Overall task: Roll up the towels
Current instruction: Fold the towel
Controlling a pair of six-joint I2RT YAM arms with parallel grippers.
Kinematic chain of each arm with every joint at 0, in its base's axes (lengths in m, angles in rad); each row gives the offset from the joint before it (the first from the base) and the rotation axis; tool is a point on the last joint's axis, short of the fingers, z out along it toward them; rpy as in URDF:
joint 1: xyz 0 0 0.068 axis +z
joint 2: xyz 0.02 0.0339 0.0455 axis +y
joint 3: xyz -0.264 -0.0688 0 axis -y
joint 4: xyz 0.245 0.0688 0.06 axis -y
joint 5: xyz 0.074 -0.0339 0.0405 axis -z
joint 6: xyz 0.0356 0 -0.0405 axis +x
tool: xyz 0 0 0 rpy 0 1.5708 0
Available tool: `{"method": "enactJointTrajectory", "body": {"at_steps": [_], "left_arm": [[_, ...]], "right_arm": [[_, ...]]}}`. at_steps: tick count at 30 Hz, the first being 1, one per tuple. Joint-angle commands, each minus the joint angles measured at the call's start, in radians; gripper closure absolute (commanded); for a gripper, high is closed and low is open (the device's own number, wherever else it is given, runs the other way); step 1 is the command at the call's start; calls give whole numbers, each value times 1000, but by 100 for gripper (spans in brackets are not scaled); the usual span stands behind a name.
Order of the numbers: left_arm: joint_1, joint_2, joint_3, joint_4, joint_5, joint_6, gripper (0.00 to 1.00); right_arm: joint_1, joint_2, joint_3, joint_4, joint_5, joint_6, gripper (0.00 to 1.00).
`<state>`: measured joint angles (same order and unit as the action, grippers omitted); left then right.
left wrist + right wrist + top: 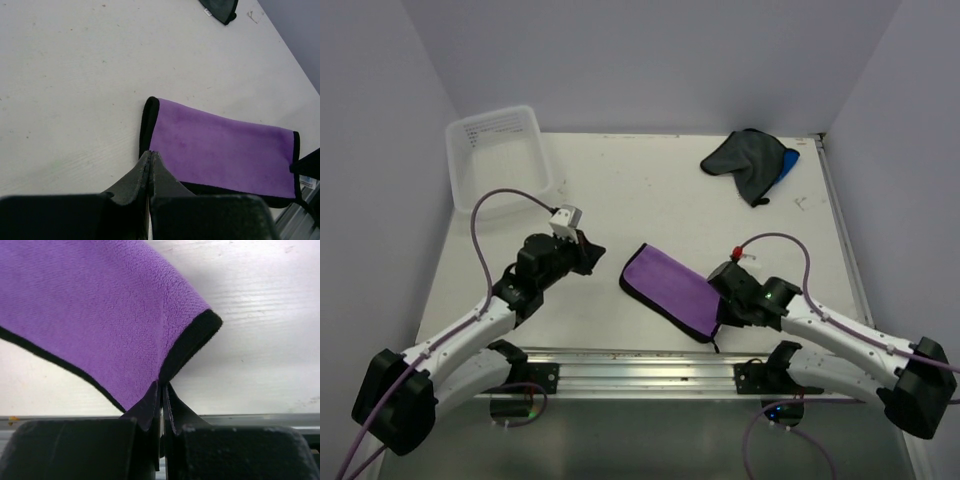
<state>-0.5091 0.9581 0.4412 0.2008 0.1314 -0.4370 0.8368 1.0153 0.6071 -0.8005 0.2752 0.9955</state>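
Looking down from the top view first: the right arm point(840, 330) has its jaws shut on the near-right end of the purple towel point(672, 291). The pinch itself is hidden under the wrist. The towel lies folded and slantwise on the worktop point(650, 200), near the front edge, between the two arms. The left arm point(470, 330) holds its jaws shut and empty, just beside the towel's far-left end; they do not touch it. The dark grey towel point(745, 160) is heaped at the far right corner with the blue towel point(788, 163) mostly hidden beneath it, only a strip showing. The clear tub point(500, 150) sits at the far left corner, well apart from both jaws.

Left wrist view: jaws pressed together, nothing between them. Their tips appear at the black-bound corner of the purple towel point(220, 150), which spreads flat to the right. The tips are clear of it, not in contact. A corner of the dark grey towel point(220, 7) is cut off at the top edge.

Right wrist view: jaws closed tight on the black hem of the purple towel point(100, 305). The pinched corner is raised off the worktop point(260, 340), the cloth tenting up and to the left from the tips. The rest of the towel runs out of frame.
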Motion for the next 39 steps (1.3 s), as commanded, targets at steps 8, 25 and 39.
{"method": "enactJointTrajectory", "body": {"at_steps": [8, 25, 39], "left_arm": [[-81, -15, -4, -23, -24, -29, 100], [-86, 69, 4, 11, -49, -3, 100], [-85, 395, 1, 200, -128, -5, 100]], "right_arm": [[-2, 3, 196, -146, 18, -121, 100], [-39, 460, 546, 70, -73, -216, 100], [-38, 649, 757, 81, -152, -311, 100]]}}
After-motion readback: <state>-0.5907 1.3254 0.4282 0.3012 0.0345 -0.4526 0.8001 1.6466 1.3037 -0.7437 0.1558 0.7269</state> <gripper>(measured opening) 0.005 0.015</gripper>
